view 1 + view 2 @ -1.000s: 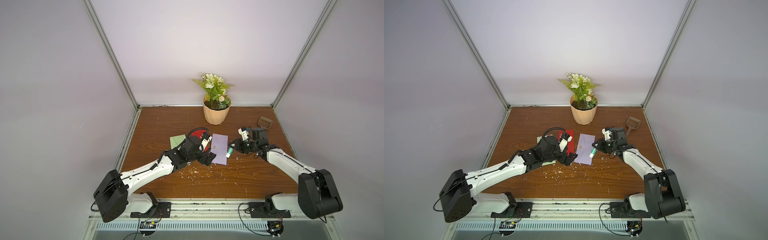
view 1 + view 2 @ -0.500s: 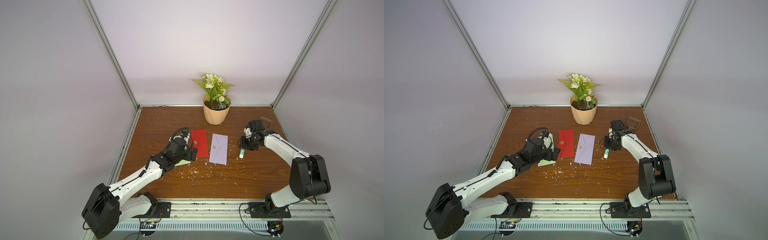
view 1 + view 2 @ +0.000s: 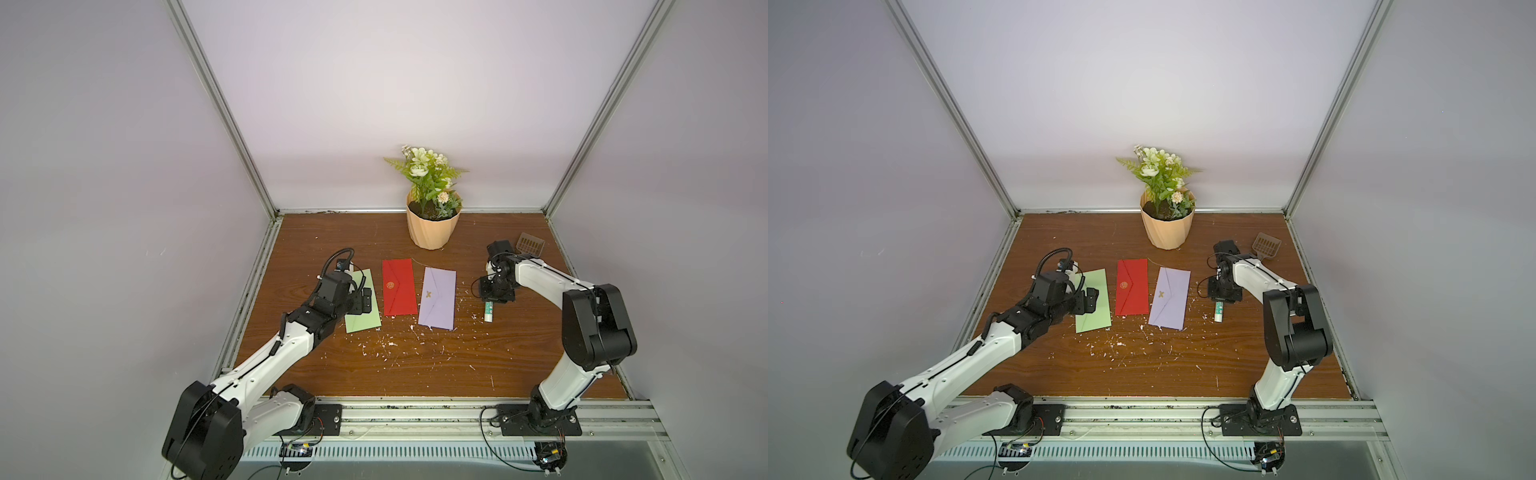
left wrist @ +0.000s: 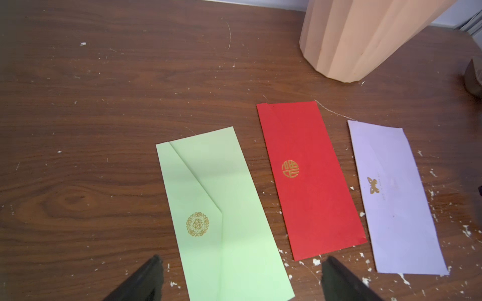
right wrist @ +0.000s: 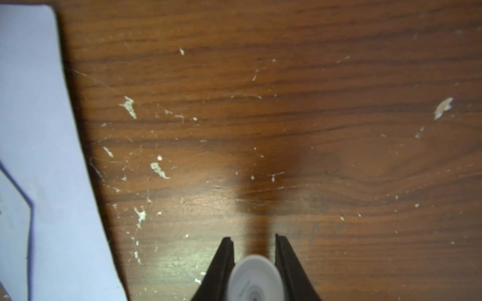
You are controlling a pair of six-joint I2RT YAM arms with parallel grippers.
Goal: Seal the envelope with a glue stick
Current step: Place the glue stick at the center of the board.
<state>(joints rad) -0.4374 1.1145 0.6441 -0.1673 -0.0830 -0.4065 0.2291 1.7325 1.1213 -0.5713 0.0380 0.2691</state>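
Three envelopes lie side by side on the wooden table: green [image 3: 362, 324] [image 4: 221, 208], red [image 3: 399, 286] [image 4: 307, 182] and lilac [image 3: 438, 297] [image 4: 391, 195], flaps folded down. My left gripper [image 3: 365, 299] [image 4: 242, 260] is open over the green envelope's near half, with nothing between its fingers. My right gripper [image 3: 496, 293] [image 5: 254, 238] is to the right of the lilac envelope, low over bare wood. It is shut on the glue stick [image 3: 489, 311] [image 3: 1219, 311], a white tube with a green band. The stick's round white end [image 5: 257, 278] shows between the fingers.
A peach pot of flowers [image 3: 432, 228] stands at the back middle. A small brown slotted scoop [image 3: 530, 244] lies at the back right, behind my right arm. White scraps [image 3: 395, 340] litter the wood in front of the envelopes. Grey walls close in three sides.
My left arm has drawn back leftward from the red and lilac envelopes to the green one. My right gripper has carried the glue stick rightward off the lilac envelope's edge.
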